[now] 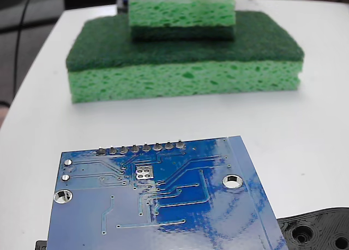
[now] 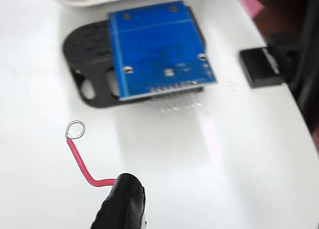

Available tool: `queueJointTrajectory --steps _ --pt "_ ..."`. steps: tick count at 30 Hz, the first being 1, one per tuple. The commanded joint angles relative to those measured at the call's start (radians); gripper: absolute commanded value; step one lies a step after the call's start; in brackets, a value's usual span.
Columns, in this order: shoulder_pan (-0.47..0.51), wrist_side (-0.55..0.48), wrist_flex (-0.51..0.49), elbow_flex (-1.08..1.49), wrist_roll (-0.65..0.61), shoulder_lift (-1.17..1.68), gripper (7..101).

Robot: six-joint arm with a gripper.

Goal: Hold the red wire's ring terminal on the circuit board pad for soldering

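Wire held clear of board; ring not on pad.

In the wrist view the gripper, wrapped in black, pinched the red wire; its fingers could not be told apart. The ring terminal hung over bare white bench, well apart from the circuit board's near edge. The board rested on a black plate. In the fixed view the pad lay uncovered; green sponges sat toward the far edge, the board's near edge cut off.

White table: bears a large green sponge at the far end, a black perforated plastic part under the blue circuit board, and a small black block beside it.
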Motion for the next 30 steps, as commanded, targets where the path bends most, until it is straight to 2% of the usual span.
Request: queueJointTrajectory --steps 1,5,17,30 --pt "0.025 -0.087 0.006 0.0 -0.026 0.0 100.3" --pt "0.084 -0.178 0.005 0.009 -0.063 0.002 100.3" --pt "0.075 -0.21 0.066 0.058 -0.092 0.002 100.3" --pt "0.089 -0.216 0.066 0.103 -0.11 0.002 100.3"
